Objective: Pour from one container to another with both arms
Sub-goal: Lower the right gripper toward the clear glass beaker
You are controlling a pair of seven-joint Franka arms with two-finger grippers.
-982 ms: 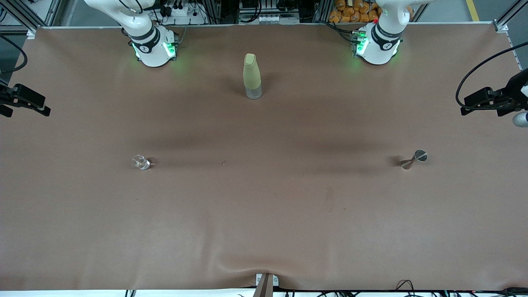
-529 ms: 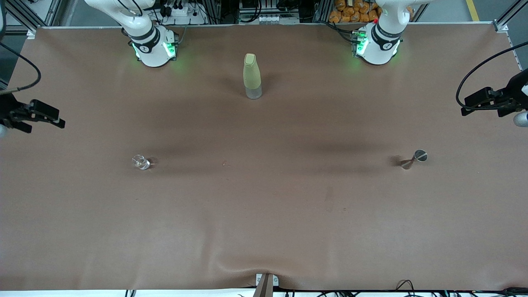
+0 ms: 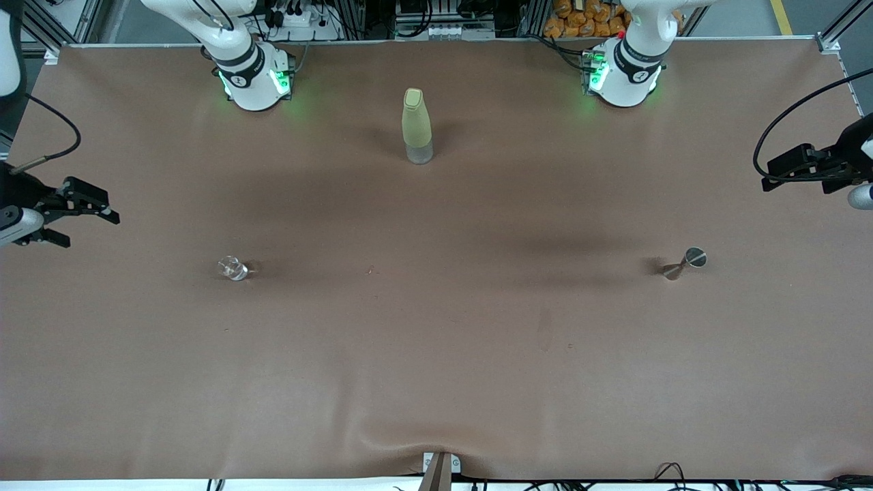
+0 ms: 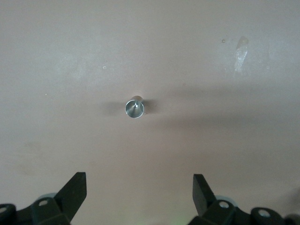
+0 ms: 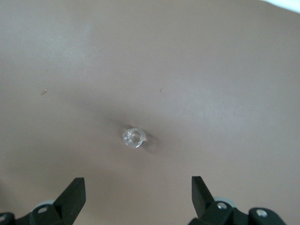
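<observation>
The tiny clear glass cup (image 3: 233, 268) stands upright on the brown table toward the right arm's end. In the right wrist view the glass cup (image 5: 133, 137) lies ahead of my right gripper (image 5: 137, 194), which is open and empty. In the front view my right gripper (image 3: 90, 230) hangs over the table's edge at that end, apart from the glass. The metal hourglass cup (image 3: 684, 263) stands toward the left arm's end. The metal cup (image 4: 135, 108) shows its round rim ahead of my open, empty left gripper (image 4: 138, 192). My left gripper (image 3: 765, 176) hangs over that end.
A tall pale yellow-green bottle (image 3: 417, 126) stands between the two arm bases (image 3: 254, 82), farther from the front camera than both cups. The brown table cover (image 3: 436, 354) has a wrinkle at its near edge.
My right gripper has come in over the table's edge and closer to the glass cup. The left gripper, both cups and the bottle have not moved.
</observation>
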